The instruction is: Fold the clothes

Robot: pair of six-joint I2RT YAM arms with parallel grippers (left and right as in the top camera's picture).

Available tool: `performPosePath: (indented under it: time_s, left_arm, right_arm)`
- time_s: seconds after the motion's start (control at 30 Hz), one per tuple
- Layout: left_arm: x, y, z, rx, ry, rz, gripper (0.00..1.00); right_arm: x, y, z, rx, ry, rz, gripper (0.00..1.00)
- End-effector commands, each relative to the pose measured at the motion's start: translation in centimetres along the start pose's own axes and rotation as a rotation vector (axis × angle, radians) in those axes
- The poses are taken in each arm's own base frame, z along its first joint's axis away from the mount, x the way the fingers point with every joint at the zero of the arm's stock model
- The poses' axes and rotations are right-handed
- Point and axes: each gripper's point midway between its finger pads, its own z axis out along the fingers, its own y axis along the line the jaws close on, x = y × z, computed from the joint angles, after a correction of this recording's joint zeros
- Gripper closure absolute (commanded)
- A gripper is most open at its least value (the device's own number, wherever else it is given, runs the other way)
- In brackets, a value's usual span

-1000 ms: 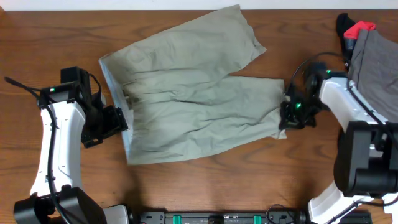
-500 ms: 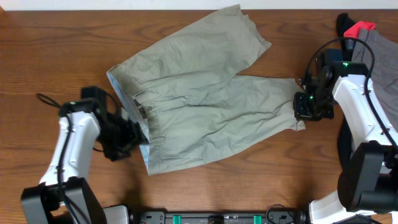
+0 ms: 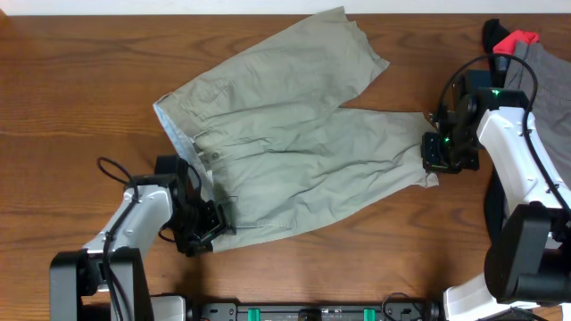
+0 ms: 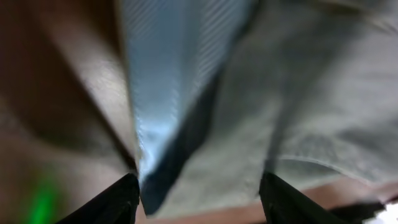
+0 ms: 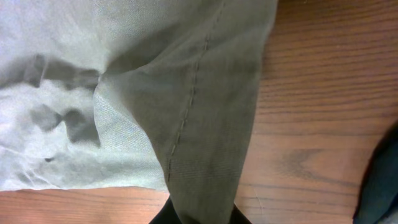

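Shorts [image 3: 285,152]: spread on the table [image 3: 71,107] with the near leg's hem raised off it, waistband toward the left arm, legs toward the right. Pinched at the near leg's hem by the closed right gripper [image 3: 434,163], probably to keep that end anchored and taut. Straddled at the waistband's near corner by the left gripper [image 3: 203,227], fingers [image 4: 118,199] apart and not clamped, seemingly lining up a second hold before a fold. Blurred in the left wrist view: only pale blue lining and khaki discernible. Cut off at the right edge: grey garment [image 3: 546,89].
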Motion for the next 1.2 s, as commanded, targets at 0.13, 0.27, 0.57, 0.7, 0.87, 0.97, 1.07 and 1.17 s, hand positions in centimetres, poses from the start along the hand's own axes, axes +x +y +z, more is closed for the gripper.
performPosePath:
  time_s: [0.13,0.27,0.57,0.7,0.87,0.97,1.07,1.17]
  left_arm:
    - [0.9,1.8,1.8,-0.04,0.009,-0.102,0.45]
    - [0.4,1.6,1.7,-0.033,-0.012,-0.114,0.94]
    - [-0.8,1.9,-3.3,-0.138,-0.095,-0.085,0.95]
    - [-1.3,2.6,-5.6,-0.184,-0.176,-0.092,0.94]
    - [-1.2,2.7,-6.6,-0.18,-0.227,-0.084,0.94]
    - [-1.2,3.2,-6.8,-0.212,-0.234,-0.088,0.94]
    - [-1.2,3.5,-6.9,-0.227,-0.237,-0.09,0.94]
    - [-1.2,3.5,-6.9,-0.227,-0.238,-0.09,0.94]
  right_arm:
    - [-0.2,-0.5,-0.4,0.014,-0.015,0.022,0.94]
    - [-0.2,-0.5,-0.4,0.013,-0.014,0.022,0.94]
    - [0.0,-0.9,-0.4,0.014,-0.008,0.038,0.67]
    - [0.8,-1.0,-0.4,0.013,0.028,0.051,0.67]
    - [3.2,1.2,1.0,-0.115,0.116,0.014,0.65]
    - [5.5,1.7,2.6,-0.144,0.195,0.029,0.64]
    - [8.2,2.3,4.1,-0.19,0.28,0.07,0.64]
    - [10.2,2.7,5.7,-0.221,0.338,0.132,0.66]
